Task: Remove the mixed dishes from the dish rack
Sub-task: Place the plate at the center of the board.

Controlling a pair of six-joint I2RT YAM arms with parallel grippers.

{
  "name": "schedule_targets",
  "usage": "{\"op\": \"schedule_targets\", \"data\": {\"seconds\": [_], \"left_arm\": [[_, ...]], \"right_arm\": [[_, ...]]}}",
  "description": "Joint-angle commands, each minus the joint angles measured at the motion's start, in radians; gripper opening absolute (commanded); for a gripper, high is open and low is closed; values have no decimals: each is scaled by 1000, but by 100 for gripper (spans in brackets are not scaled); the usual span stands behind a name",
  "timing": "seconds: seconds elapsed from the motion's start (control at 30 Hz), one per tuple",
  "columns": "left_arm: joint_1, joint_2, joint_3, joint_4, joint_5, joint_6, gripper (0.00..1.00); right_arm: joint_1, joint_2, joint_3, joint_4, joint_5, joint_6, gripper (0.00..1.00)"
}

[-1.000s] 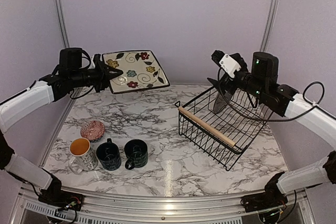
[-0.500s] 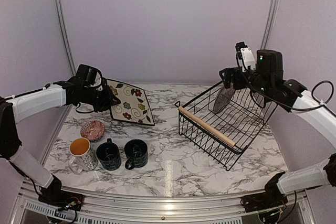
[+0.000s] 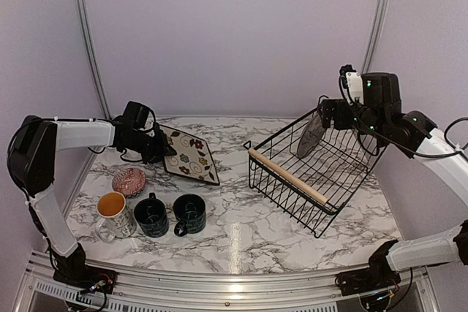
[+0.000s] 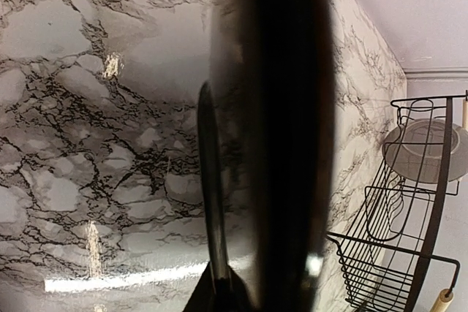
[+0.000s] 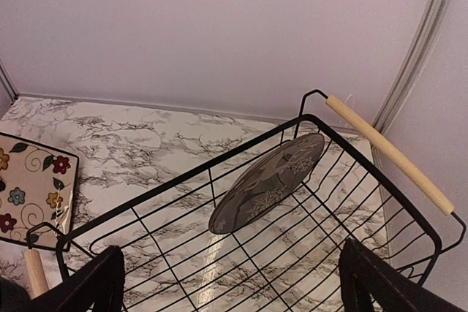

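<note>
Left gripper [image 3: 162,150] is clamping floral plate [image 3: 191,156], tilted by bench [image 3: 241,217] left edge; right wrist view is showing right gripper [image 5: 234,286] open over grey plate [image 5: 267,180] in dish rack [image 5: 387,155].

Cream square plate [image 3: 189,157], dark-rimmed and scattered with red, blue and yellow flowers, at the black left end effector [image 3: 161,150]; grey patterned plate [image 3: 313,135] ahead of the right end effector [image 3: 324,112], inside a black wire rack [image 3: 292,196] with pale wooden handles [image 3: 287,174], on a white, grey-veined marble desk [image 3: 241,231].

Soft even light, glare on table [image 3: 235,233].
</note>
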Motion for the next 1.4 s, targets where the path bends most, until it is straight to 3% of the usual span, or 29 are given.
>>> {"op": "schedule_targets", "data": {"seconds": [0.0,0.1,0.23,0.43,0.8,1.03,1.37], "left_arm": [[23,19,42,202,65,-8,0],[37,61,32,205,75,-2,0],[56,115,29,208,109,2,9],[58,141,34,173,72,41,30],[58,116,125,-33,-78,175,70],[56,57,178,-183,-214,254,84],[56,-99,208,-263,-268,301,90]], "right_arm": [[-7,-5,11,-47,49,9,99],[-7,4,5,-44,43,10,99],[-7,8,-5,-32,26,7,99],[-7,4,-28,-27,23,6,98],[-7,8,-35,-45,-7,7,98],[-9,26,0,-114,82,40,99],[-54,53,-26,-69,55,172,99]]}}
